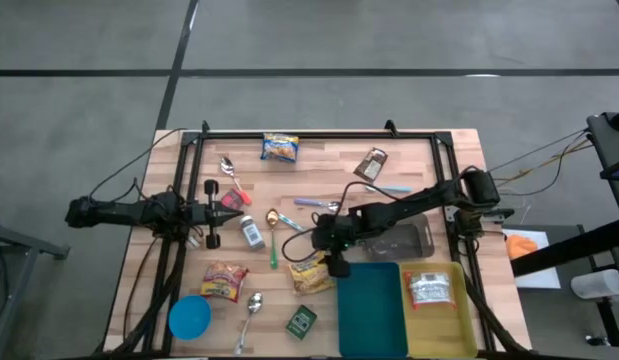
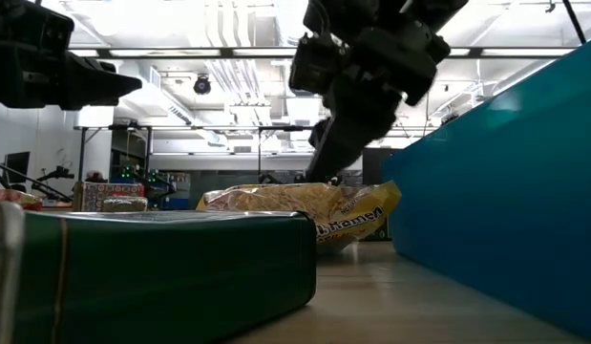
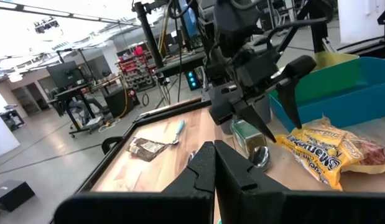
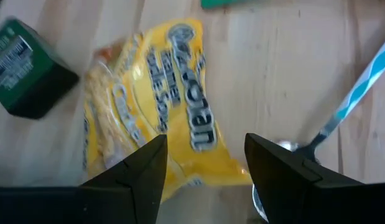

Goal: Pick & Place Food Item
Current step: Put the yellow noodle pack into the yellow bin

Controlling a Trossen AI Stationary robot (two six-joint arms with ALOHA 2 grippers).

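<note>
while the wooden table (image 1: 409, 155) carries a scatter of packets, spoons and boxes, the biggest pieces at its near edge are the teal tray (image 1: 372, 310) and the yellow tray (image 1: 436, 325) just beside it, the yellow one already holding a clear packet.

the right arm reaches in across the table, and the right gripper (image 4: 204, 165) hangs directly above the yellow snack bag (image 4: 164, 106), fingers parted about halfway with nothing between them; the bag's printed end shows in the gap. that bag lies flat on the wood, just beside the teal tray's left wall, with a small green box (image 4: 27, 68) near it and a spoon with a blue handle (image 4: 344, 102) on its other side.

the left gripper (image 3: 214, 165) waits at the table's left side, fingers pressed together and empty.

the step in hand looks like the approach to a pick. next the right gripper would need to drop straight down so its fingers straddle the bag, then close, lift, and carry it over to a tray.
</note>
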